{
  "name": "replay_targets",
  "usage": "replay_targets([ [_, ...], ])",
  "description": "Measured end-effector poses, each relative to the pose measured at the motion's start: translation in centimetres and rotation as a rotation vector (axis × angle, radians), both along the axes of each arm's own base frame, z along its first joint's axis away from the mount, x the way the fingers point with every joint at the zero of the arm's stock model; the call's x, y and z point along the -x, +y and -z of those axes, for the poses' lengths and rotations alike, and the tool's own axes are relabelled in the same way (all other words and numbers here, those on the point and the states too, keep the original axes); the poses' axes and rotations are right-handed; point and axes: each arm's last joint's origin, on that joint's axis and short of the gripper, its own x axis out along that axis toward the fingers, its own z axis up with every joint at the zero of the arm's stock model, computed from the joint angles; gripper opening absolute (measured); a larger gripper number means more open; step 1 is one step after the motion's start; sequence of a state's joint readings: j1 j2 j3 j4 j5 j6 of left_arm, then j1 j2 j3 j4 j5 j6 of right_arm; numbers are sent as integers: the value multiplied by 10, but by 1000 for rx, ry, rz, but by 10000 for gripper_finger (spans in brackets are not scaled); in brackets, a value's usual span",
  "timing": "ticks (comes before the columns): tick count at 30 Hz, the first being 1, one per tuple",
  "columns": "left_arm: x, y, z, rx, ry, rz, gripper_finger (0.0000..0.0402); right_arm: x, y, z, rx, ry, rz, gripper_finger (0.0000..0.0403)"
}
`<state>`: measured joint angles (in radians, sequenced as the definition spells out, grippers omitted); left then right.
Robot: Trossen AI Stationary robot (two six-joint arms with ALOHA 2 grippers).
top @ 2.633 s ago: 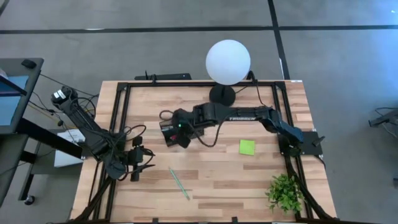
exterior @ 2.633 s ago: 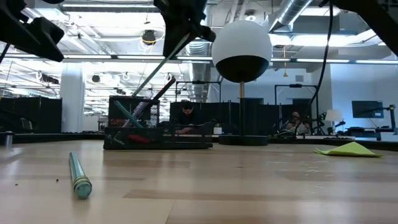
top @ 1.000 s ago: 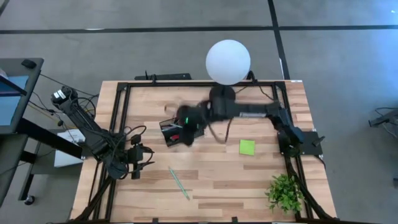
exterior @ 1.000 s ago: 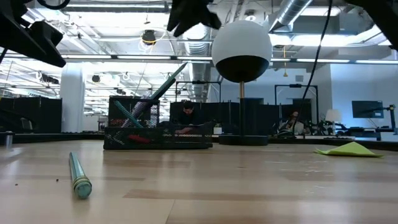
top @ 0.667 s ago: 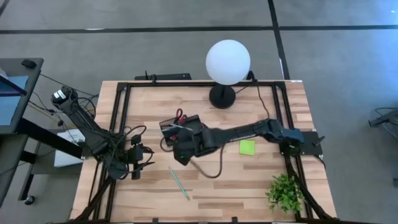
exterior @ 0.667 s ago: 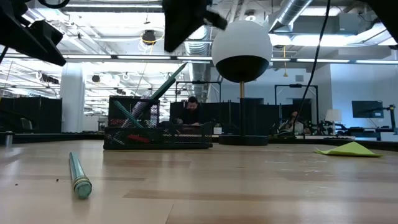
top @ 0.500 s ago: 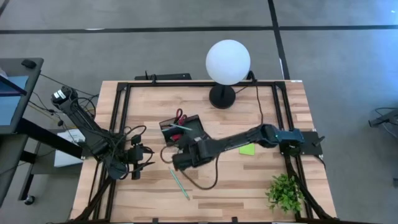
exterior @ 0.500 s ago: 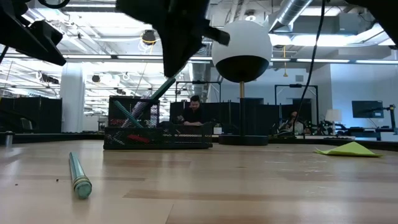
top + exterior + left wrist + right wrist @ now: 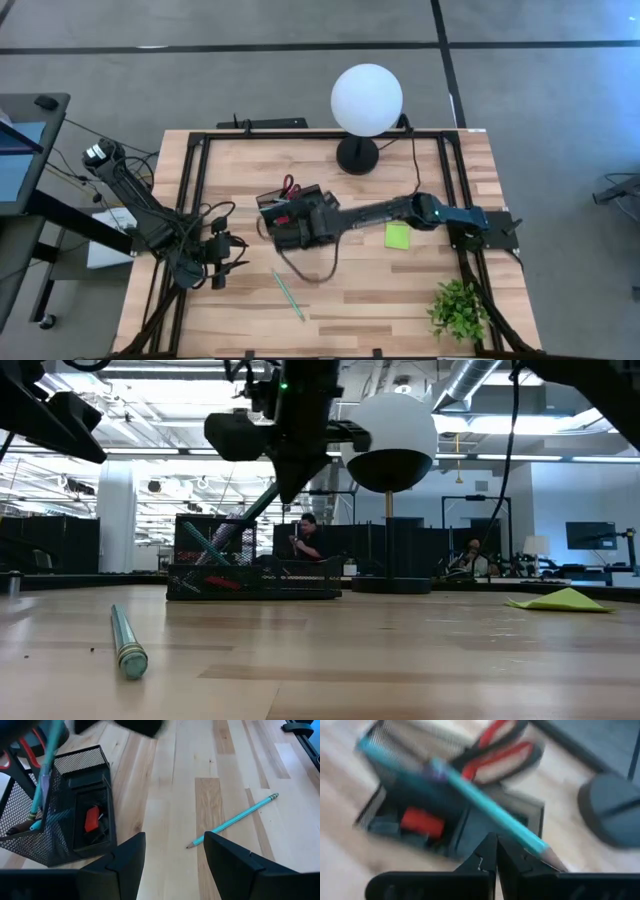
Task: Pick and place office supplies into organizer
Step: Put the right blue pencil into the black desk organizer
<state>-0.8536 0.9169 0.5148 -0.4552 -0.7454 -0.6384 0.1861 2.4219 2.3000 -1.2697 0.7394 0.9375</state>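
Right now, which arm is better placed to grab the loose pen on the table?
Left, probably. The left gripper sits open beside the pen, with bare table between. The right gripper is shut, up by the organizer, and would have to reach further.

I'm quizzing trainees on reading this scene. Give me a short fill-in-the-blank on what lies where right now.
1. The loose teal pencil lies on the ____, outside the organizer.
2. The scissors in the organizer have ____ handles.
3. The lime-green sticky pad lies beside the ____ arm.
4. The left gripper has its fingers ____.

Missing words: table; red; right; open
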Motion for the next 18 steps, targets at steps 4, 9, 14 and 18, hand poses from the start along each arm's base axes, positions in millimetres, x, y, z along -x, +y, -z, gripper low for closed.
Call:
replay_targets([
  [4, 0, 0, 0, 12, -2, -8, 199, -6, -24, -14, 19, -4, -9, 0],
  [9, 0, 0, 0, 11, -2, -6, 199, -8, -27, -26, 53, -26, -62, 0],
  [14, 0, 1, 0, -2, -10, -16, 199, -9, -26, -30, 139, 8, -109, 0],
  [18, 0, 1, -1, -17, -21, -24, 199, -13, -39, -31, 142, -6, -101, 0],
])
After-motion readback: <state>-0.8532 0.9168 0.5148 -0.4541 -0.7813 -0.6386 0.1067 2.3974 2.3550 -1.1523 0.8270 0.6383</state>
